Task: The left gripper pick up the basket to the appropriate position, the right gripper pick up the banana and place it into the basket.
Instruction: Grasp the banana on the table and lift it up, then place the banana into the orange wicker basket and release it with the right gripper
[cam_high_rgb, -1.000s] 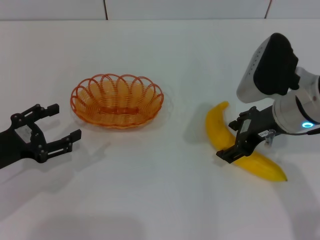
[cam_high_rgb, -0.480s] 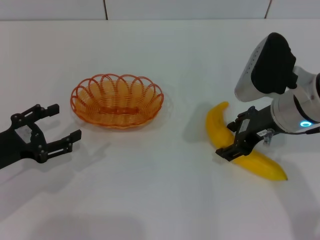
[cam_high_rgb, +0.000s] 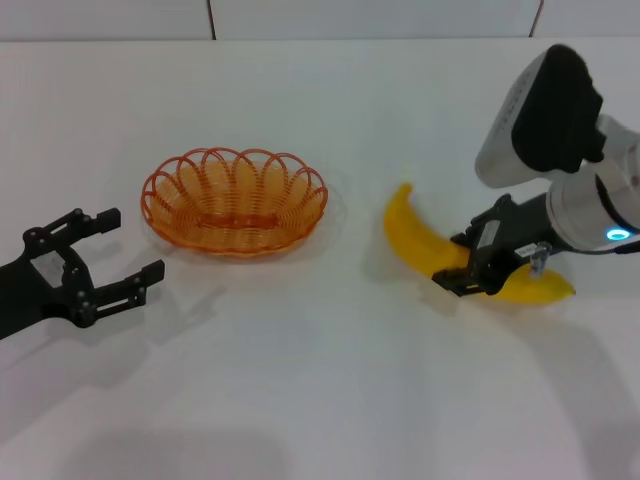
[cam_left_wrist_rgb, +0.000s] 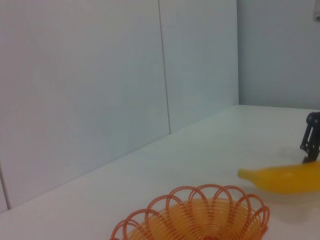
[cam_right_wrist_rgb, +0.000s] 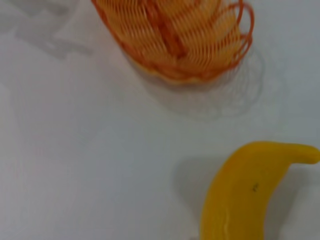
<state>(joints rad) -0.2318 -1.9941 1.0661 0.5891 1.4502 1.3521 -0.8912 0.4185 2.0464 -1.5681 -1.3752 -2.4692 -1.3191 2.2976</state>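
Your right gripper (cam_high_rgb: 468, 272) jaws clamp the banana (cam_high_rgb: 425, 250), right of the basket (cam_high_rgb: 235, 200); left gripper (cam_high_rgb: 100, 255) jaws wide, basket ungrasped.

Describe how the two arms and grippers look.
The left gripper is a black two-fingered claw with visible screws on a black arm. The right gripper is a boxy black claw with a small white label, on a silver-white arm with a black cover and a glowing blue ring.

left gripper (cam_high_rgb: 105, 255) low at bench's left side, fingers spread wide, gripping nothing. right gripper (cam_high_rgb: 468, 262) on right, arm reaching in from the side, fingers clamped across the banana (cam_high_rgb: 425, 250).
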